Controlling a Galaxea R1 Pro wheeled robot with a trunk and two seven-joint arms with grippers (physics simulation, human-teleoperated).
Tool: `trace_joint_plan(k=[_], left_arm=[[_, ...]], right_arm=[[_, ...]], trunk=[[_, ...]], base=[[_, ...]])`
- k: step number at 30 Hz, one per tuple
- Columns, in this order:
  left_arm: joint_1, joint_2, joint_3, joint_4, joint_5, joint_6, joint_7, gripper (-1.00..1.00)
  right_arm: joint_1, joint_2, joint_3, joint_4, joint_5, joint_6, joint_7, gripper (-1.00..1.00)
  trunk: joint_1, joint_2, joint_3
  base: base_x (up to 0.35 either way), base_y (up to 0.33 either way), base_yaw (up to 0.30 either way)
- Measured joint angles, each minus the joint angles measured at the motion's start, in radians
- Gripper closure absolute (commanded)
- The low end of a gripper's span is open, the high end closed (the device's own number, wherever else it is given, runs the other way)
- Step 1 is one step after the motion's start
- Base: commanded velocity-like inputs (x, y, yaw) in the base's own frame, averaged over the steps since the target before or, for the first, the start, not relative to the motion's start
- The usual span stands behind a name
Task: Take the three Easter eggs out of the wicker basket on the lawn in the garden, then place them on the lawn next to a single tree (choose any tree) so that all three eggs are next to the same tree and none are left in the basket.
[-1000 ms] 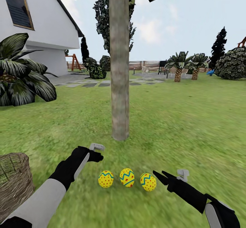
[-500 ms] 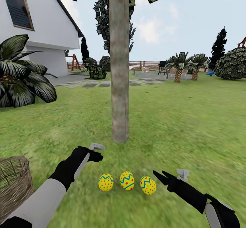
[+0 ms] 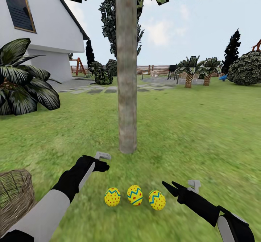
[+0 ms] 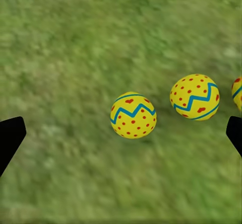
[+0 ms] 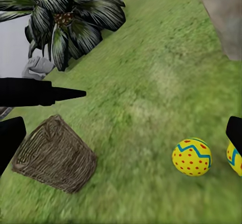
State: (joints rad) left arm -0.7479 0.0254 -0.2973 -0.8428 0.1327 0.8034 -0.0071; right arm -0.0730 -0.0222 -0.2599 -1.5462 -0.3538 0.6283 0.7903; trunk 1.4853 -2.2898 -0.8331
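Note:
Three yellow Easter eggs, the left one, the middle one and the right one, lie in a row on the lawn, a short way in front of the tree. My left gripper hovers open just left of and above the row. Its wrist view looks down on the eggs between wide-set fingertips. My right gripper is open, tips close beside the right egg. The wicker basket stands at the far left, its inside hidden.
A dark-fronded palm and the white house are at the left. Paving slabs, the fence, shrubs and more palms lie far behind. The right wrist view shows the basket and an egg.
The whole view has shifted a little: tree, eggs and basket sit slightly lower in the picture. Both arms hold the same pose, and the eggs lie still on the grass.

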Motion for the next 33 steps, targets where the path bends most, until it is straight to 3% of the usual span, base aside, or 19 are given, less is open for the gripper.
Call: trace_joint_plan(k=[33], left_arm=[[0.000,0.000,0.000,0.000,-0.002,0.000,0.006,-1.00]], right_arm=[[-0.001,-0.001,0.000,0.000,0.000,0.000,0.000,-1.00]], trunk=[[-0.127,0.231,0.103]], base=[[0.000,0.000,0.000]])
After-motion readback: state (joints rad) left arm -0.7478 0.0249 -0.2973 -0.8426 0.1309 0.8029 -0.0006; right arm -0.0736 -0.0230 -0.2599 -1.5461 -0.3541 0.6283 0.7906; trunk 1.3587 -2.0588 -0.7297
